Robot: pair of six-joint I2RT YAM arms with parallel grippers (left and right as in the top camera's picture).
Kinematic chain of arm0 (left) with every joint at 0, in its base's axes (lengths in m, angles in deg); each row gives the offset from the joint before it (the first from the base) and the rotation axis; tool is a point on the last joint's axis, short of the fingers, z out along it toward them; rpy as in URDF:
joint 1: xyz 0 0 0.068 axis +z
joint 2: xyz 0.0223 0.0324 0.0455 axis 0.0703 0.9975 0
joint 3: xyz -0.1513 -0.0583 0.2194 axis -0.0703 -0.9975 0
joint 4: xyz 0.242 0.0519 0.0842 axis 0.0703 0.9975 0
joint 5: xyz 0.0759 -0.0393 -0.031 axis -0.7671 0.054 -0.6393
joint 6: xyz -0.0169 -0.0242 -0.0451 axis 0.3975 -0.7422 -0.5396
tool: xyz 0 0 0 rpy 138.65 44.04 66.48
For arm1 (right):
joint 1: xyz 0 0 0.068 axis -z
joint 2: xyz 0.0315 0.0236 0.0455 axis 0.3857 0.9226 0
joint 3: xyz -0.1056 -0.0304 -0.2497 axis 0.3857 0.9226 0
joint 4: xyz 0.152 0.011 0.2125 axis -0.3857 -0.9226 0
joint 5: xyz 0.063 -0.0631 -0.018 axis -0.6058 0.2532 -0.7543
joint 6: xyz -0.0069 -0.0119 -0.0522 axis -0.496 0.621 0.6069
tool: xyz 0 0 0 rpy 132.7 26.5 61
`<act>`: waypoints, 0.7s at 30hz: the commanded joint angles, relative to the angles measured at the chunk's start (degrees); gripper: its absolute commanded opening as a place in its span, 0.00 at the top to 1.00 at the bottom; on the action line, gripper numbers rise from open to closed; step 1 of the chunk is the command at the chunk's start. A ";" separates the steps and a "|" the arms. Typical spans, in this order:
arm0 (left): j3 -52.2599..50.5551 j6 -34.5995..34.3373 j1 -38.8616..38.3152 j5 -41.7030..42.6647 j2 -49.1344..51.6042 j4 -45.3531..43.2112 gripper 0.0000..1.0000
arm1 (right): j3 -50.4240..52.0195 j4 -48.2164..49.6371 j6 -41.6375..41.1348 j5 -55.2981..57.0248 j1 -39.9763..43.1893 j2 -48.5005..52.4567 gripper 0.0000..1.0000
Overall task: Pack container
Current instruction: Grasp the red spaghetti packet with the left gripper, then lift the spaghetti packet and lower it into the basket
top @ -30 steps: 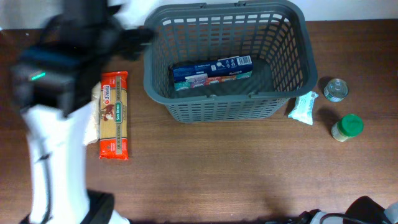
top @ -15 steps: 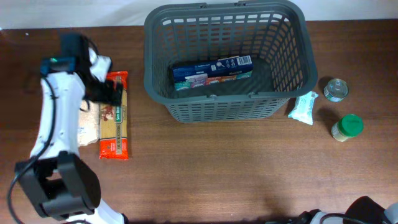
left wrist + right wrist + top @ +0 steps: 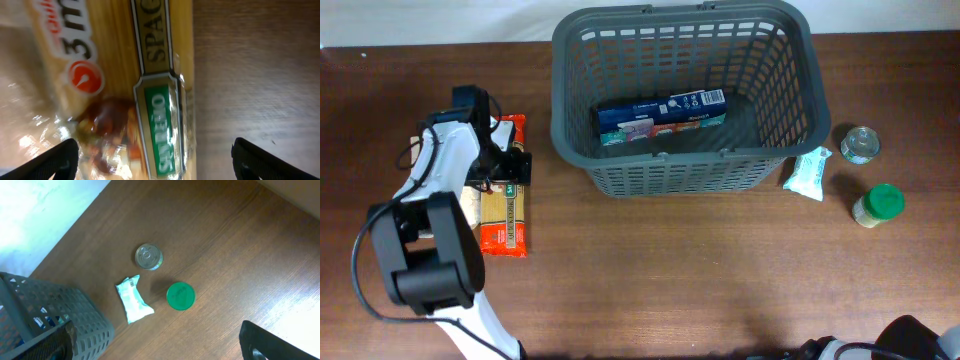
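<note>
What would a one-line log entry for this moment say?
left gripper: open over spaghetti pack | right gripper: open, empty | basket: holds blue box | pouch, can, jar: on table

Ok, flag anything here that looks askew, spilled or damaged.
Nothing stands out. The box lies flat in the basket, the spaghetti lies flat on the table, and the packet, can and jar beside the basket look intact. No spill visible.

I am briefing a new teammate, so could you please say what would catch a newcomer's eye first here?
The large grey basket stands far centre with a blue box inside. Left of it, the left tool is open above an orange spaghetti pack; right of it lie a white packet, a tin and a green-lidded jar.
</note>
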 commanded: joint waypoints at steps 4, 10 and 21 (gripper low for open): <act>-0.66 -1.99 0.15 -0.07 3.06 -2.23 0.16 | -0.17 -0.09 -0.07 -0.70 0.17 0.20 0.01; -0.66 -3.04 0.15 -2.69 5.53 -3.61 0.19 | -0.17 -0.09 -0.07 -0.70 0.17 0.20 0.01; -0.66 -5.62 0.15 -7.82 7.08 -2.86 0.16 | -0.17 -0.09 -0.07 -0.70 0.17 0.20 0.01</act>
